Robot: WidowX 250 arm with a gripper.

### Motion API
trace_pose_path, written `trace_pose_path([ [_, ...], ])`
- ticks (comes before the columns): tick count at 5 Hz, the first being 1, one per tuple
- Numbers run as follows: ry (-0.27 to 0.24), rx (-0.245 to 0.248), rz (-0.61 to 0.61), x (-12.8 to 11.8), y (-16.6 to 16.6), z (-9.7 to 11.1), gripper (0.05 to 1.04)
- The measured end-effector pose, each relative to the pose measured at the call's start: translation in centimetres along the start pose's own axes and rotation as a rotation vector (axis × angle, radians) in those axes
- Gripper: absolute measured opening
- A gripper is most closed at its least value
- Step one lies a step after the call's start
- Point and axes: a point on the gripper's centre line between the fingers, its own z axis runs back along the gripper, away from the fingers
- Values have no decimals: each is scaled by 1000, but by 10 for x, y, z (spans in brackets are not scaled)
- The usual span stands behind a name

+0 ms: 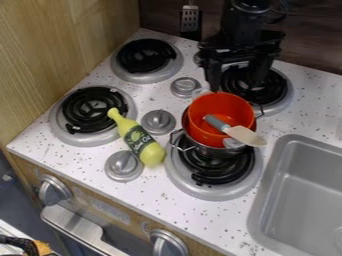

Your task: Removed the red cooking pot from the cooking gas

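The red cooking pot (pixel 232 103) is sitting nested inside a metal pot (pixel 217 152), which is resting on the near right burner (pixel 179 175) of the stove top (pixel 155 192). The red pot is standing roughly upright, its open mouth facing up. A utensil (pixel 246 135) with a grey grip section and a pale, flat end is lying at a slant across the red pot, the pale end projecting past the rim. The gripper (pixel 236 84) is hanging over the far right burner (pixel 284 101), at the rear side of the red pot. Its jaws are standing wide apart, with nothing being held between them. One fingertip is ending just beside the pot's rear rim; whether it is touching cannot be determined. A yellow-green bottle (pixel 139 139) is lying on its side between the near left burner (pixel 83 139) and the near right burner, its neck pointing toward the former. A control knob (pixel 158 121) is standing on one side of the bottle and a second knob (pixel 123 165) on the other. The far left burner (pixel 142 77) is occupying the rear corner. A grey sink (pixel 294 195) is adjoining at the right. A slotted turner (pixel 190 19) is hanging at the rear wall.
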Motion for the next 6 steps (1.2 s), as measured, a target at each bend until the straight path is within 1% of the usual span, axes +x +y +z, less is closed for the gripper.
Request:
trace_pose_path([
  [1, 16, 40, 78, 7, -14, -15, 998],
  [2, -4, 9, 98, 9, -20, -16, 998],
  [3, -12, 30, 192, -3, -18, -25, 998],
  [4, 16, 31, 216, -11, -16, -32, 998],
  [5, 25, 30, 223, -15, -14, -36, 998],
  [6, 14, 33, 222, -13, -14, -36, 998],
])
